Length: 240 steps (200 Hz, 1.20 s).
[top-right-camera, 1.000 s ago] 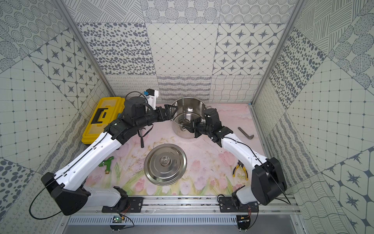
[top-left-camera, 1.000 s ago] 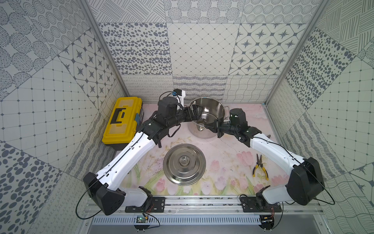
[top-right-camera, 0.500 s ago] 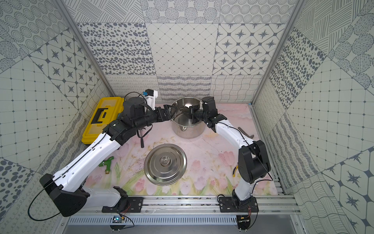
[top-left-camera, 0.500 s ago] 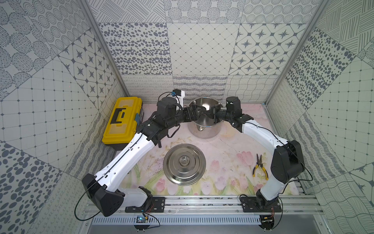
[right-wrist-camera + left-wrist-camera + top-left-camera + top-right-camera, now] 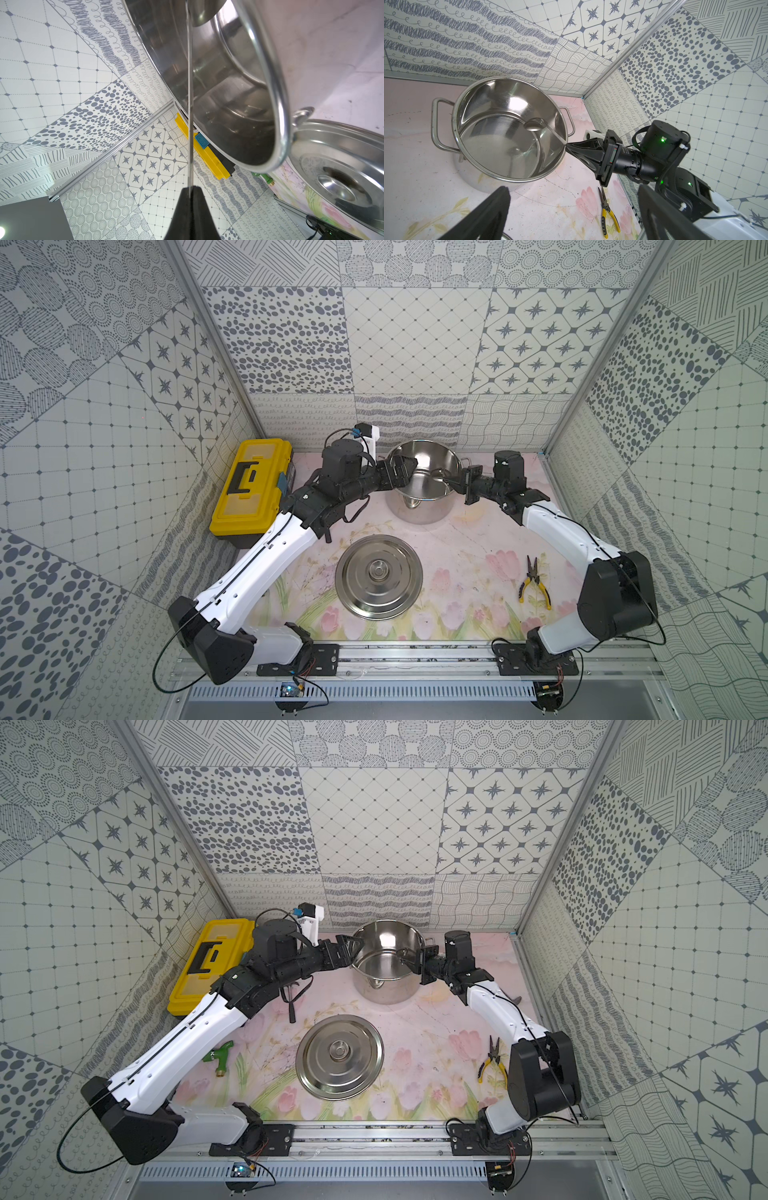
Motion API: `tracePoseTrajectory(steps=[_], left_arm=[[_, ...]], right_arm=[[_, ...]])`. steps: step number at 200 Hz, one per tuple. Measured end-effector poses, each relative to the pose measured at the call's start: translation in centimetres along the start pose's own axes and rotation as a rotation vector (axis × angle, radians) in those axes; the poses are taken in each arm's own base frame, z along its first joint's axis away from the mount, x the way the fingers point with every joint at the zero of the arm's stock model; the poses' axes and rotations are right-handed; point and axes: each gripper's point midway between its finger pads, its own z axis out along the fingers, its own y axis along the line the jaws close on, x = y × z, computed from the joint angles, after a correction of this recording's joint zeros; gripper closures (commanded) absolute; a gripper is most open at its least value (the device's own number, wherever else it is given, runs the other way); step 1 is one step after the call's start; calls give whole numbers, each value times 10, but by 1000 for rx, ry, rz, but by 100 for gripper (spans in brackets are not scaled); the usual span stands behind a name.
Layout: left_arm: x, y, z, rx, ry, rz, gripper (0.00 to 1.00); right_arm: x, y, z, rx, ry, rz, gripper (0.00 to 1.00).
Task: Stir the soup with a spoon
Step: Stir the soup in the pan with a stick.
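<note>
Soup I cannot make out: the big round steel stockpot [image 5: 419,512] with two loop handles shows only a bare, shiny inside. It stands upright at the middle of the tabletop's [image 5: 457,539] far edge.

At the left edge, toward the far corner, lies a yellow plastic toolbox [image 5: 249,485] with a black handle. Nearer the front, beside my left arm, is a small green metal fitting [image 5: 218,1054].

My left gripper [image 5: 405,469] hangs at the pot's left rim with its jaws spread wide, holding nothing. Whether a finger brushes the rim I cannot tell.

In front of the pot and apart from it, a flat round steel lid [image 5: 378,576] with a knob rests in the middle of the tabletop.

The all-steel ladle [image 5: 534,126] has its small round bowl inside the pot, by the right wall. Its long thin handle slants out over the right rim. My right gripper [image 5: 567,145] is clamped tight on that handle's end, just outside the rim.

Yellow-handled pliers [image 5: 534,583] lie near the right edge, toward the front.
</note>
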Motion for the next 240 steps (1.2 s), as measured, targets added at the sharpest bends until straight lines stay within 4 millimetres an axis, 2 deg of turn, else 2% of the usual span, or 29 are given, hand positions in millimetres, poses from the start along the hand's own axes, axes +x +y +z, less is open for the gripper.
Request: tracePoseTrajectory(steps=[27,49,85,111,147,180,189,193,198,210,240], left_arm=[[0,0,0,0,0,0,0],[0,0,-1,0,0,0,0],[2,1,-2,-1,0,-5,0],[3,1,-3,-1,0,-10,0],[4,2,-6,0,-2,-15,0],[3,1,-9,3,-5,-14,0],[2,1,-10,1,-8,-13,0],[2,0,-11,2,-10,-13,0],[1,0,-12,3,-14,-12,0],[-1,-1,-15,4,-21,-11,0],[-1,-2,-18,4,-27,-11,0]], right_arm=[[19,-5,-17,-11,16,-17,100],[39,-13,-21,-7,43,-36,100],[78,-39,-4,58,115,-45,100],[92,-50,16,95,149,-48,100],[86,-39,49,100,146,-40,100],[83,-30,56,105,142,-36,100],[83,-15,64,93,149,-40,100],[85,1,72,66,163,-60,100],[82,11,83,48,165,-72,100],[73,23,93,25,163,-88,100],[39,24,93,35,117,-63,100]])
